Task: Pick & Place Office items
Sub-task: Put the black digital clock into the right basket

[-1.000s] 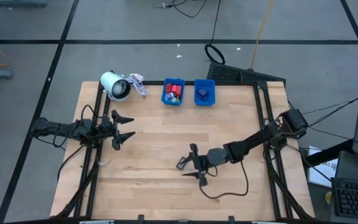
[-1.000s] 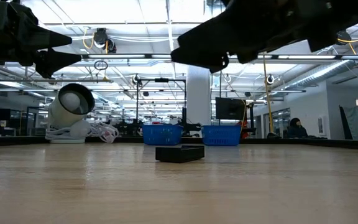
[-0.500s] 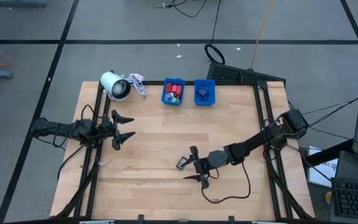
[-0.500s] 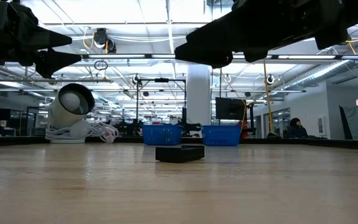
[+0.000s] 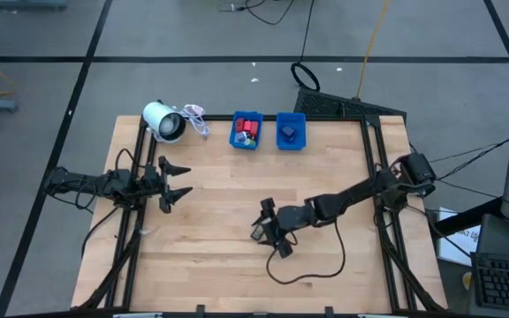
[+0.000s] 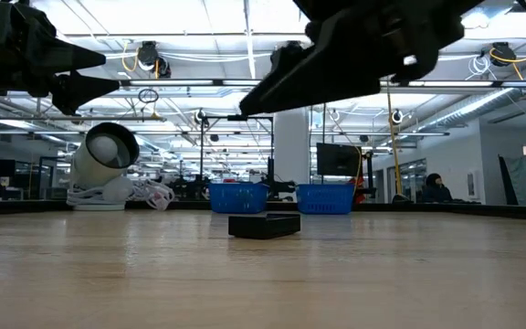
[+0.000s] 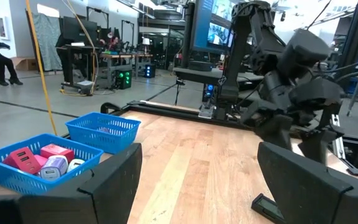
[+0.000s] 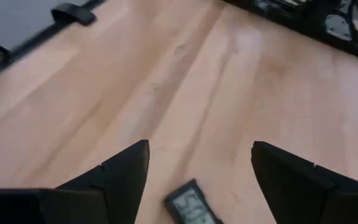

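A small dark flat office item with a number display lies flat on the wooden table, near its middle. My right gripper hovers open just above and beside it, slanting down, and touches nothing. In the low view my right gripper is well clear of the table. At the table's left edge my left gripper waits open and level. More office items, red and blue, lie in a blue bin at the far edge.
A second blue bin stands right of the first, with a dark blue piece inside. A white cylinder with a cord lies at the far left corner. A black cable trails from the right arm over the near table.
My right gripper has come down a little, closer over the dark item, and has tipped its fingers further down. The item has stayed where it was on the table.
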